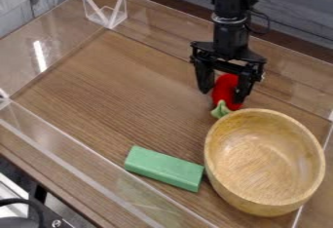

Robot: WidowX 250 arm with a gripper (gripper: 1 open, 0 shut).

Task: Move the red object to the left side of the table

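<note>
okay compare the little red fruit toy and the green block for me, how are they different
The red object is rounded and bright red with a pale green leafy end; the green block is flat, rectangular and plain green. The red object sits beyond the wooden bowl, between the jaws of the gripper; the green block lies free at the bowl's left, nearer the camera. Both rest on the table.
</note>
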